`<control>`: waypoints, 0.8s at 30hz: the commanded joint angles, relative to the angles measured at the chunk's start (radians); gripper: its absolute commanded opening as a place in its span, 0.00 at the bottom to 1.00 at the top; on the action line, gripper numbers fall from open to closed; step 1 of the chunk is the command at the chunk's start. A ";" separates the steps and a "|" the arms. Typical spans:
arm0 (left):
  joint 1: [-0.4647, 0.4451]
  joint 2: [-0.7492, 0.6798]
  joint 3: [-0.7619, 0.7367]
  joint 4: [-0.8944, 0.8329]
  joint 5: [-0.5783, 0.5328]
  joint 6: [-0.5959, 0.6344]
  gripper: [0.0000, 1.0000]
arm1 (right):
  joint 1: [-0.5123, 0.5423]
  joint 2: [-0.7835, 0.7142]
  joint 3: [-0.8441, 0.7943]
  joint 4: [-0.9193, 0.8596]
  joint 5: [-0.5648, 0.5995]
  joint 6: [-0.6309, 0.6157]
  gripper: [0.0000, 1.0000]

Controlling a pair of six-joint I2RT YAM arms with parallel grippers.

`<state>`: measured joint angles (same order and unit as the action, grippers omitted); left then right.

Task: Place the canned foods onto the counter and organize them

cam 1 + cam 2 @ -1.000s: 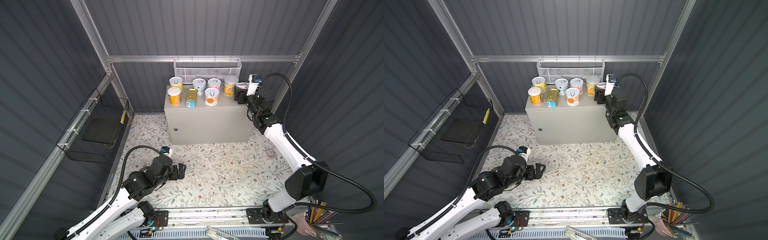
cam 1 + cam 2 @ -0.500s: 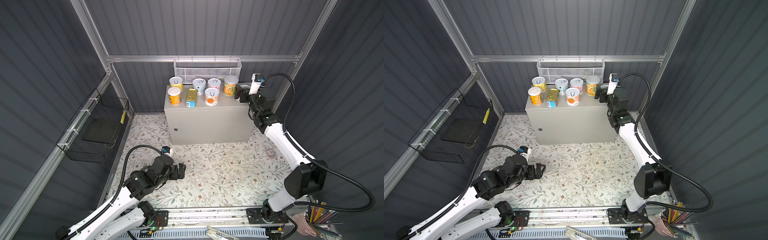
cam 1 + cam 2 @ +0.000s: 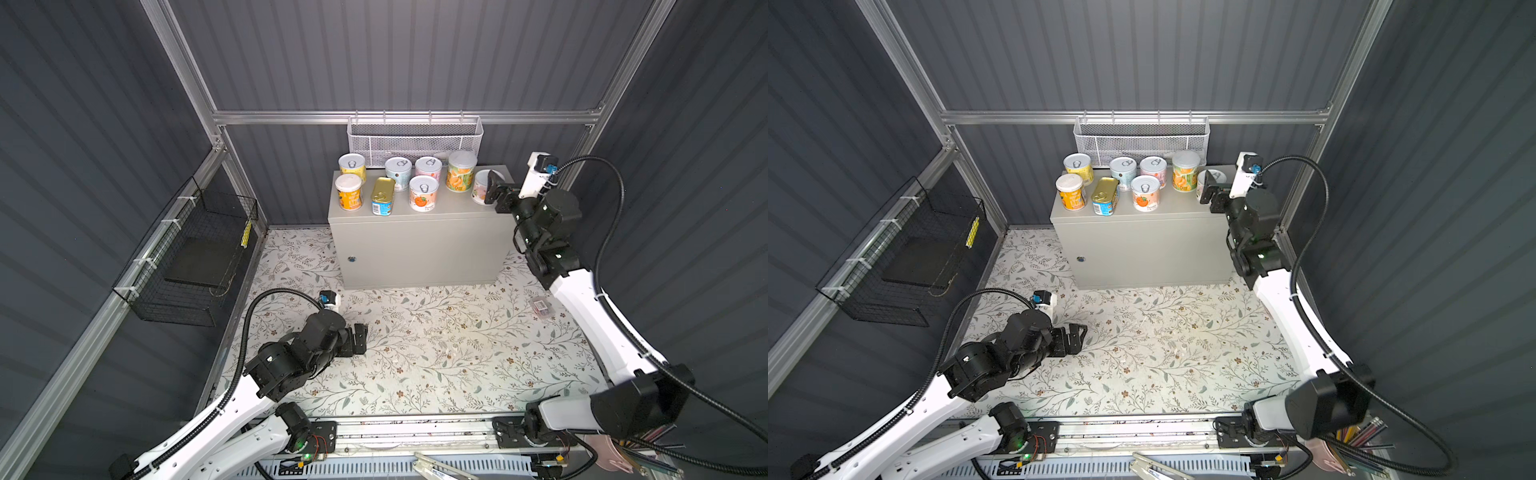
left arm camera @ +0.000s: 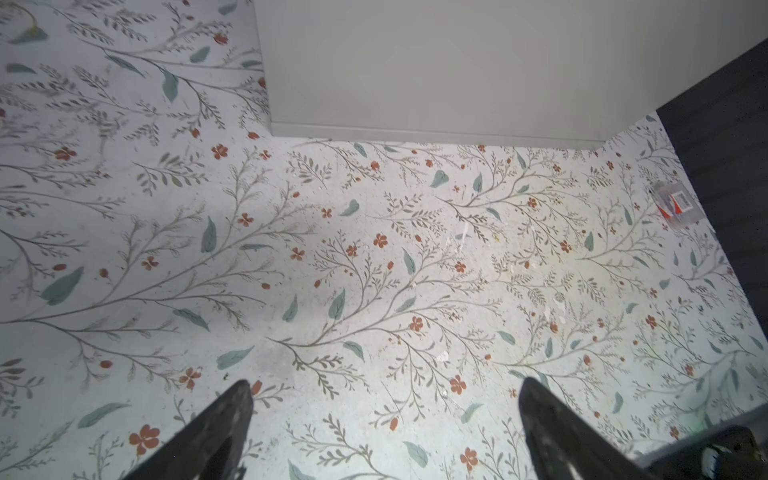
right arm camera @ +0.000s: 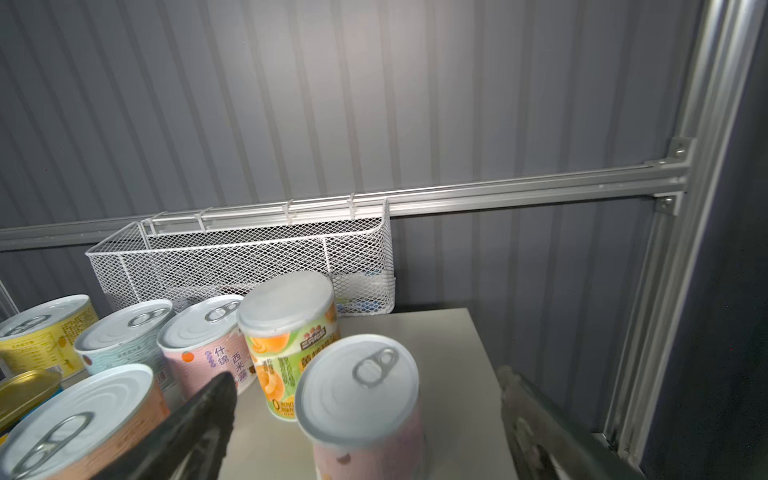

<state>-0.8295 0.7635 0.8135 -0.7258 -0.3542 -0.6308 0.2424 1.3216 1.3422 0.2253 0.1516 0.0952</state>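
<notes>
The grey counter (image 3: 419,245) carries all eight canned foods (image 3: 398,174) in two loose rows under the white mesh basket (image 3: 415,143). The floral floor (image 3: 436,353) shows no tin left on it, so by my reading the placing is as good as done and the danger now lies in leaving.

The left gripper (image 4: 384,386) hangs low over the floor, fingers spread wide with nothing between them, well apart from every can; it threatens nothing.

The right gripper (image 5: 365,376) is the worry. Its jaws stand wide open on either side of the pink-labelled can (image 5: 365,415) at the right end of the counter. The can stands upright on its own, with a clear gap to one finger (image 5: 536,419) (the gap on the other side is harder to judge in the wrist view).

If the arm pulls back at a slant, or swings before it clears the rim, a finger could clip that can. That would push it into the tall peach can (image 5: 286,336) just beside it — the tallest of the lot, and so probably the easiest to topple into its neighbours. A drag the other way could slide the pink-labelled can toward the counter's right edge. A straight retreat with the jaws wide looks safest.
</notes>
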 commanded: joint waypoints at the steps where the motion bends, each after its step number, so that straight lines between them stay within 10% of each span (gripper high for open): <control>1: 0.008 0.029 0.017 0.056 -0.156 0.067 1.00 | -0.005 -0.118 -0.132 0.016 0.041 0.033 0.99; 13: 0.153 0.183 -0.193 0.431 -0.355 0.269 1.00 | -0.006 -0.473 -0.804 0.230 0.311 0.103 0.99; 17: 0.264 0.185 -0.307 0.673 -0.480 0.389 1.00 | -0.009 -0.415 -0.906 0.320 0.409 0.069 0.99; 24: 0.458 0.306 -0.381 0.884 -0.388 0.458 1.00 | -0.061 -0.272 -0.950 0.338 0.570 0.091 0.99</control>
<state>-0.4145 1.0279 0.4301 0.0216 -0.7441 -0.2295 0.2096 1.0271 0.4030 0.5098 0.6106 0.1680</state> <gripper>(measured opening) 0.997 0.989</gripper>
